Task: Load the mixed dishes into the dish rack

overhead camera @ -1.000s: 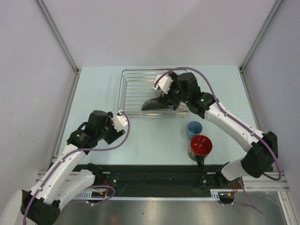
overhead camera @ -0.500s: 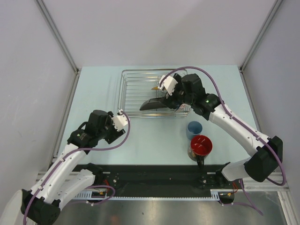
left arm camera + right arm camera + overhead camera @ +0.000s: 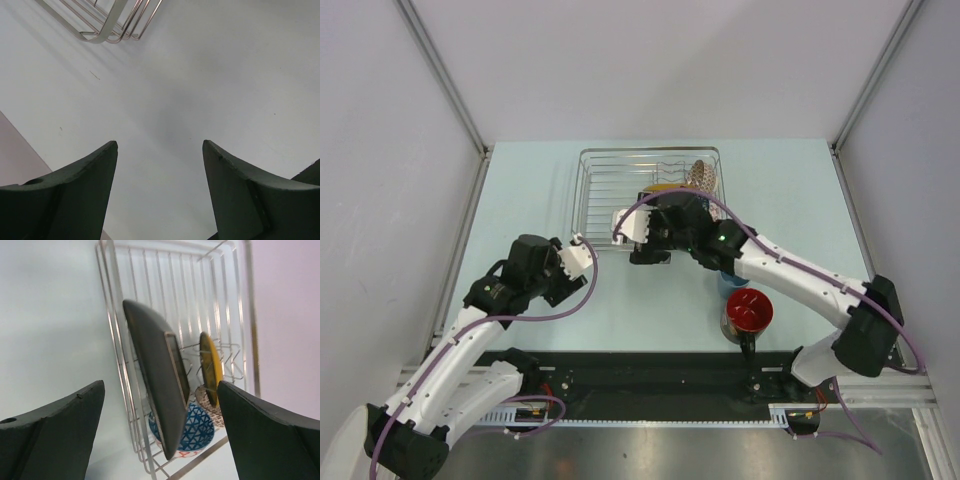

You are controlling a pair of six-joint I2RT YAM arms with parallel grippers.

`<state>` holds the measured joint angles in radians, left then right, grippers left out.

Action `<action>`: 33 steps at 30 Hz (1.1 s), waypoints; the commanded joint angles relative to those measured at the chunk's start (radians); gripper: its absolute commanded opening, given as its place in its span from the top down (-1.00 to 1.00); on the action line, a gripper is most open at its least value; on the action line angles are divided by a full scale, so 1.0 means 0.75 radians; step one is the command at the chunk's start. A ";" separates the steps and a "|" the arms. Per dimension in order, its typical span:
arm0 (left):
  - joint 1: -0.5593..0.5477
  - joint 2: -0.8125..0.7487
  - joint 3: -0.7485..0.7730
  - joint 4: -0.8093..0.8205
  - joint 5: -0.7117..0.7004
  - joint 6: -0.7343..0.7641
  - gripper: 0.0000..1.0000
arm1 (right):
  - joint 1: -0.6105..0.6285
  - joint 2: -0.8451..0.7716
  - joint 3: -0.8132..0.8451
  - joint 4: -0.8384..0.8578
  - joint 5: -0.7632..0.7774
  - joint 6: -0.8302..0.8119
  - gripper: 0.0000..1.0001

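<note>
The dish rack stands at the table's far middle. In the right wrist view a black plate stands on edge in it. Behind the plate are a yellow-faced dish, a blue patterned bowl and the speckled bowl. My right gripper is open at the rack's near rim, empty and clear of the plate. The light blue cup shows only partly under the right arm. The mug with the red inside stands near it. My left gripper is open over bare table.
A corner of the rack shows at the top left of the left wrist view. The right forearm lies across the table from the right, over the cup. A black rail runs along the near edge.
The right gripper has drawn back from over the rack to its near side. The black plate it carried now stands on edge in the rack. The left arm has not moved.
</note>
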<state>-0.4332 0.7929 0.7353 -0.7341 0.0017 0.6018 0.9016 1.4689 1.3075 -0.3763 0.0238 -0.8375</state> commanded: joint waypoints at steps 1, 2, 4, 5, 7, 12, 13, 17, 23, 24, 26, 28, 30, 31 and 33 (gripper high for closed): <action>0.013 -0.010 0.048 0.028 -0.037 0.006 -0.49 | 0.023 0.109 0.022 0.001 0.142 -0.074 -0.99; 0.013 -0.010 0.046 0.032 -0.041 0.010 -0.49 | 0.025 0.121 0.022 -0.001 0.152 -0.078 -0.99; 0.013 -0.012 0.044 0.032 -0.041 0.010 -0.49 | 0.027 0.156 0.022 0.009 0.169 -0.084 -1.00; 0.013 -0.008 0.044 0.030 -0.041 0.008 -0.49 | 0.025 0.169 0.022 0.015 0.187 -0.084 -1.00; 0.013 -0.008 0.040 0.036 -0.039 0.006 -0.49 | 0.019 0.209 0.022 0.058 0.218 -0.084 -0.99; 0.013 -0.004 0.036 0.040 -0.039 0.003 -0.49 | 0.019 0.324 0.081 0.127 0.410 -0.045 -1.00; 0.013 -0.004 0.032 0.040 -0.041 0.006 -0.49 | 0.015 0.346 0.101 0.125 0.414 -0.037 -0.99; 0.013 -0.010 0.026 0.042 -0.043 0.008 -0.49 | 0.005 0.387 0.144 0.132 0.422 -0.023 -1.00; 0.013 -0.024 0.005 0.040 -0.045 0.008 -0.49 | -0.065 0.445 0.363 -0.020 0.345 0.116 0.23; 0.013 -0.026 0.005 0.038 -0.047 0.012 -0.48 | -0.071 0.445 0.380 -0.050 0.332 0.127 0.40; 0.013 -0.032 0.003 0.038 -0.047 0.008 -0.49 | -0.067 0.437 0.374 -0.036 0.342 0.119 0.43; 0.013 -0.035 0.003 0.036 -0.047 0.008 -0.49 | -0.065 0.428 0.363 -0.028 0.355 0.108 0.54; 0.013 -0.039 -0.001 0.036 -0.047 0.008 -0.49 | -0.065 0.420 0.355 -0.030 0.361 0.110 0.80; 0.013 -0.041 -0.003 0.034 -0.047 0.010 -0.49 | -0.067 0.418 0.355 -0.028 0.365 0.108 0.85; 0.013 -0.041 -0.005 0.036 -0.049 0.008 -0.49 | -0.067 0.412 0.357 -0.022 0.381 0.106 1.00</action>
<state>-0.4320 0.7765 0.7345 -0.7254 -0.0238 0.6022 0.8433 1.8118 1.5517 -0.4042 0.3027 -0.8146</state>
